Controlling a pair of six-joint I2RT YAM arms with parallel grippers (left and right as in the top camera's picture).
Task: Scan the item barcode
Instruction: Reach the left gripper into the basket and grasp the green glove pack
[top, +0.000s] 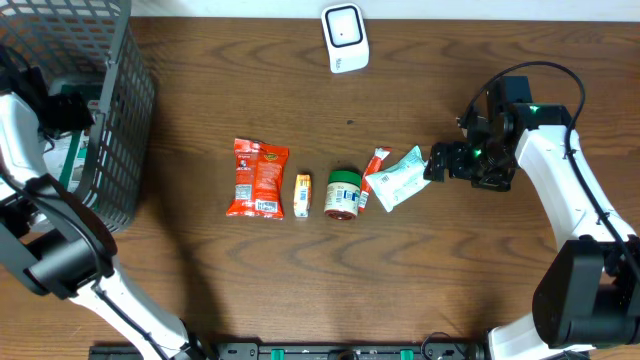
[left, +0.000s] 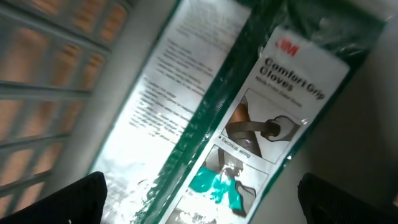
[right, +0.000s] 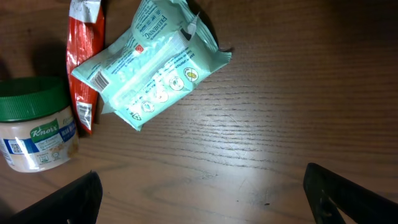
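The 3M gloves pack lies in the basket at the bench's left edge under the wide left tool, while the wide right tool faces the apparently unscanned wipes pack.

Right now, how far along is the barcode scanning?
Looks done: the gloves pack lies in the basket, under the open left claw. In hand: nothing; the open right claw hovers by the wipes pack. Left: that pack, the sachet, jar, box and chips, all on the table below the scanner.
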